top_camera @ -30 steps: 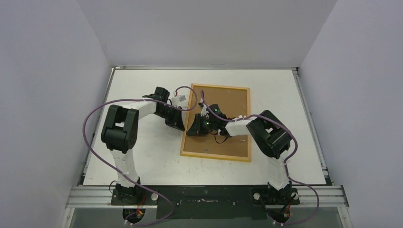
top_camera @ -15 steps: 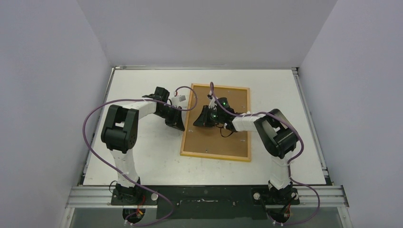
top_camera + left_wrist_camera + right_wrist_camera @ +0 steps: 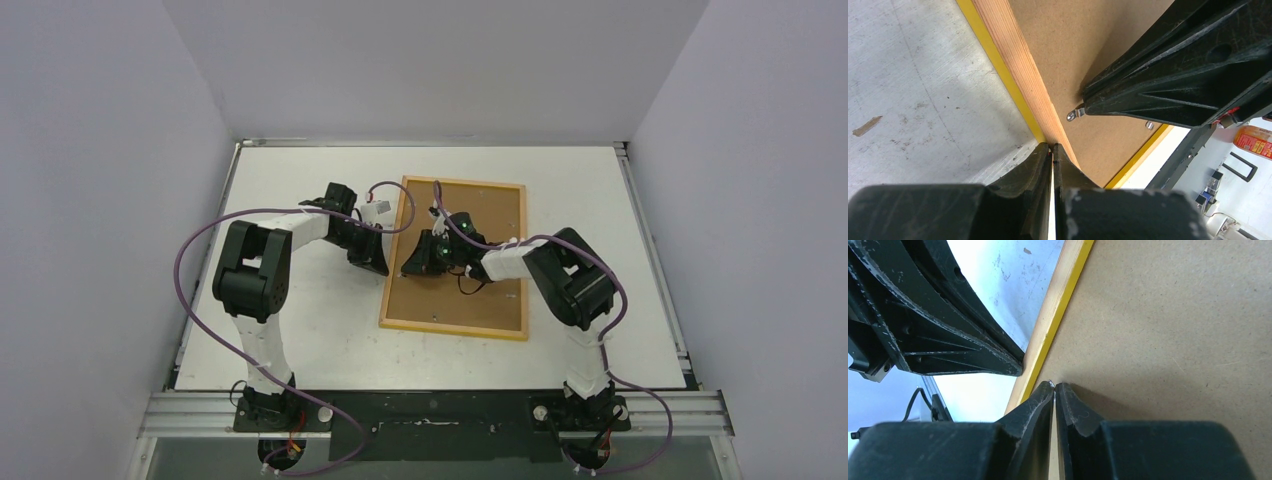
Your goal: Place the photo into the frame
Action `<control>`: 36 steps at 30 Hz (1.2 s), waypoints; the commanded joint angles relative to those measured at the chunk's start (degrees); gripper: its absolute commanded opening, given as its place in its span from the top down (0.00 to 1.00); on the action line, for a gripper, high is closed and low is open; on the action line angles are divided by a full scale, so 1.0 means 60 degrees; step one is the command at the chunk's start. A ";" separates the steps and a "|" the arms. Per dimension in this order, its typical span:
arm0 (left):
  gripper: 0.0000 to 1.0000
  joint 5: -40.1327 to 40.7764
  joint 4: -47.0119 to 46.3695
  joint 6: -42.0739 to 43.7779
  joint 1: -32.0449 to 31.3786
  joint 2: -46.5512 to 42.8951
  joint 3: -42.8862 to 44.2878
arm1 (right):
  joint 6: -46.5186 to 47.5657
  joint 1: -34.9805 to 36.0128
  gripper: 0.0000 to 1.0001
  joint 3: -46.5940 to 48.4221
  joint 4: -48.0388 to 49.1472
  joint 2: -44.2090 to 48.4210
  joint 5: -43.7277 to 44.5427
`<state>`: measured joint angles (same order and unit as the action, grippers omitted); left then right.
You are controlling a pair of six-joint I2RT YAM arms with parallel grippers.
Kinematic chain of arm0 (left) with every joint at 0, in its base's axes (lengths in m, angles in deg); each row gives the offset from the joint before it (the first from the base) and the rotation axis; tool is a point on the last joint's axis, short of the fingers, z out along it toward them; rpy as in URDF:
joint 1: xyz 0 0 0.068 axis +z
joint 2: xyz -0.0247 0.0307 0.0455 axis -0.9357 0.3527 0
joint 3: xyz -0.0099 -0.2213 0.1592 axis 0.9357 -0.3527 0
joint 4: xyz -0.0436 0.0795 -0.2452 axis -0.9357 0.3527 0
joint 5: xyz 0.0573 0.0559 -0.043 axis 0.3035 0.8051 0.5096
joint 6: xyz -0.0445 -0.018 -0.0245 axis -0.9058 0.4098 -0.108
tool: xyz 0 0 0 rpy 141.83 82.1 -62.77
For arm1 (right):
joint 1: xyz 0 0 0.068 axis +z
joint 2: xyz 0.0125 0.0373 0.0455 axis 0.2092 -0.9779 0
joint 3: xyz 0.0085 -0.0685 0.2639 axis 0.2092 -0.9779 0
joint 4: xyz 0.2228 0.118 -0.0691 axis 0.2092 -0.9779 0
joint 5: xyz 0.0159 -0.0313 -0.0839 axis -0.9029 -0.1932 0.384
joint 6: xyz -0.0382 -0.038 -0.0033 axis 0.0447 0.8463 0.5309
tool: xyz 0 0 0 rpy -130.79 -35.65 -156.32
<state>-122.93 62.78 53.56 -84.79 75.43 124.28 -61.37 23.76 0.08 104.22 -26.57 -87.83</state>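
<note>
The right gripper (image 3: 414, 266) has slid back toward the lower left of the overhead view after reaching farther up the board half a second ago; the left arm has not shifted. The frame (image 3: 455, 329) lies back-up on the white table (image 3: 300, 330), right of centre, with the brown backing panel (image 3: 480, 300) filling its opening. The photo itself cannot be seen in any view.

From above, both grippers are dark shapes crowded at the frame's left rail, their jaws unreadable. The wrist cameras settle it. The left gripper (image 3: 1052, 146), low in the centre of its own picture, has its fingers pressed together on nothing, the tips meeting the pale wood rail (image 3: 1018, 70) just inside the yellow edge, and the other arm's black body fills the upper right. A small metal tab (image 3: 1074, 115) sits on the panel there, too small to make out from above. The right gripper (image 3: 1054, 384) is likewise closed and empty-handed, its tips resting on the panel (image 3: 1173, 315) just beside the rail (image 3: 1058, 305).
</note>
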 commanded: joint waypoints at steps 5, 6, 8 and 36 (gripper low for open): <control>0.97 -0.0164 -0.0266 -0.0087 -0.0065 0.0068 0.0307 | 0.0128 0.0163 0.90 0.0055 0.0294 -0.0086 0.0094; 0.97 -0.0165 -0.0274 -0.0096 -0.0067 0.0075 0.0327 | 0.0157 0.0205 0.90 0.0012 0.0256 -0.0071 0.0097; 0.97 -0.0158 -0.0295 -0.0115 -0.0069 0.0090 0.0326 | 0.0145 0.0281 0.90 -0.0074 0.0217 -0.0028 0.0115; 0.97 -0.0180 -0.0369 -0.0189 -0.0063 0.0151 0.0320 | -0.0237 0.0778 0.92 -0.0918 0.0284 0.0493 0.0194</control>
<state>-122.93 62.74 52.77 -84.81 75.43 124.28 -62.71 26.18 -3.20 108.68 -25.83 -85.25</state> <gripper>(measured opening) 0.033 0.079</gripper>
